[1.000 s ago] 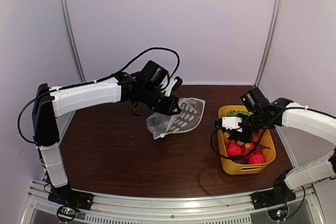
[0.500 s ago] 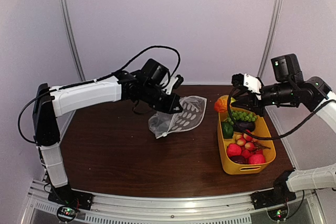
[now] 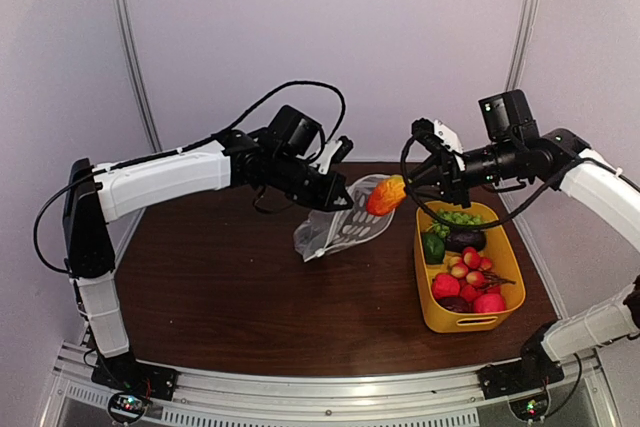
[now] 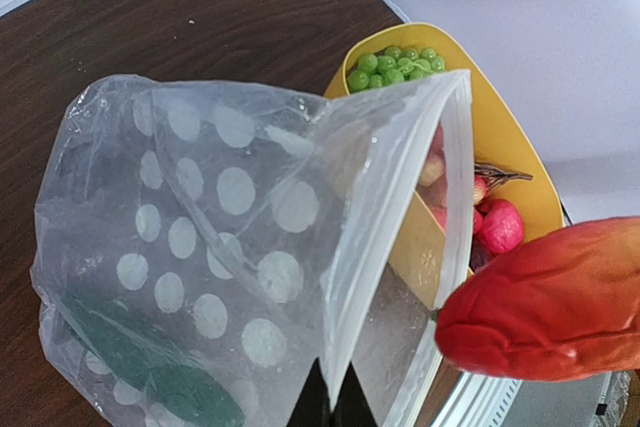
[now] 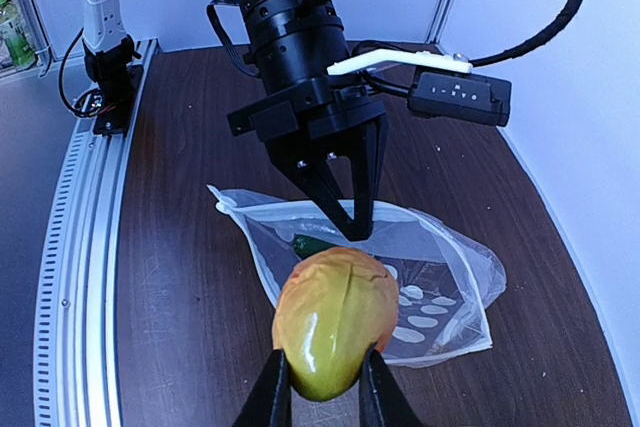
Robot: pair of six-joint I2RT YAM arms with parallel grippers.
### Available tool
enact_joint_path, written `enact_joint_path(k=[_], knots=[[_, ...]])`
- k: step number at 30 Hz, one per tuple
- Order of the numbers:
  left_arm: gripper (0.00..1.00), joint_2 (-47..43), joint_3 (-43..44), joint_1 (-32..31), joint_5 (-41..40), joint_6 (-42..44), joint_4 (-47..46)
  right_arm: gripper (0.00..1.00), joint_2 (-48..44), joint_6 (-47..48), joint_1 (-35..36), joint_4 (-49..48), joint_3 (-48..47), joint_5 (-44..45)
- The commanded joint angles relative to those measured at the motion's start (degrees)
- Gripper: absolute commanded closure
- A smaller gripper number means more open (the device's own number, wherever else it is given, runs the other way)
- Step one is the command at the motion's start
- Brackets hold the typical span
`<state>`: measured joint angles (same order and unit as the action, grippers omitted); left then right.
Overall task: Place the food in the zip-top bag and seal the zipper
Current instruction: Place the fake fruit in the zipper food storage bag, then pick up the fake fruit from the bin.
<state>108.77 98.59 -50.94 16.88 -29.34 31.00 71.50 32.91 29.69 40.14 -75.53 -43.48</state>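
Observation:
My left gripper [image 3: 343,197] is shut on the upper rim of the clear, white-dotted zip-top bag [image 3: 345,224] and holds its mouth open above the table; it also shows in the left wrist view [image 4: 327,412]. A green piece [image 4: 140,367] lies inside the bag [image 4: 220,247]. My right gripper [image 3: 395,192] is shut on an orange-red and yellow mango [image 3: 385,195] and holds it in the air right at the bag's mouth. In the right wrist view the mango [image 5: 333,322] sits between my fingers [image 5: 268,392], just above the open bag [image 5: 420,277]. The white zipper strip [image 4: 458,187] runs along the mouth.
A yellow tub [image 3: 468,322] stands at the right of the table with green grapes [image 3: 462,218], a green pepper [image 3: 433,247], a dark eggplant [image 3: 466,239] and red and pink pieces [image 3: 468,287]. Dark wood table [image 3: 220,287]; walls close behind.
My right gripper lifted the mango out of the yellow tub and carried it left to the bag's mouth. My left gripper still holds the bag, raised slightly.

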Motion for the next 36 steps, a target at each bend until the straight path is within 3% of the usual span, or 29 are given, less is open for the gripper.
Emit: enact_joint_path(k=[1,3,6,10,16,21,28,36], knots=[[1.00,-2.10,0.86,0.49,-0.22,-0.13,-1.56,0.81,2.06,-3.49,0.63,-4.96,0.58,2.52],[1.00,-2.26,0.62,0.49,-0.57,0.11,-1.52,0.65,2.68,-4.12,0.60,-5.60,0.91,3.49],[1.00,-2.42,0.02,0.49,-1.22,0.33,-1.53,0.52,3.02,-5.41,0.63,-6.14,0.90,4.80],[1.00,-2.54,-0.74,0.49,-2.28,0.34,-1.56,0.42,2.32,-6.71,0.62,-5.95,0.13,6.83],[1.00,-3.57,-0.76,0.60,-4.22,1.04,-1.45,0.44,0.70,-6.48,-1.59,-0.22,-1.31,10.17],[1.00,-4.69,-0.94,0.92,-5.54,2.27,-0.75,0.49,-1.79,-2.96,-8.67,6.00,3.26,8.31],[1.00,-5.42,-2.39,1.54,-7.15,2.90,-0.59,0.51,-6.08,4.22,-15.45,13.44,10.49,11.14],[1.00,-5.33,-3.31,1.98,-7.12,3.05,-0.59,0.52,-5.75,16.33,-16.31,24.75,15.11,11.09]])
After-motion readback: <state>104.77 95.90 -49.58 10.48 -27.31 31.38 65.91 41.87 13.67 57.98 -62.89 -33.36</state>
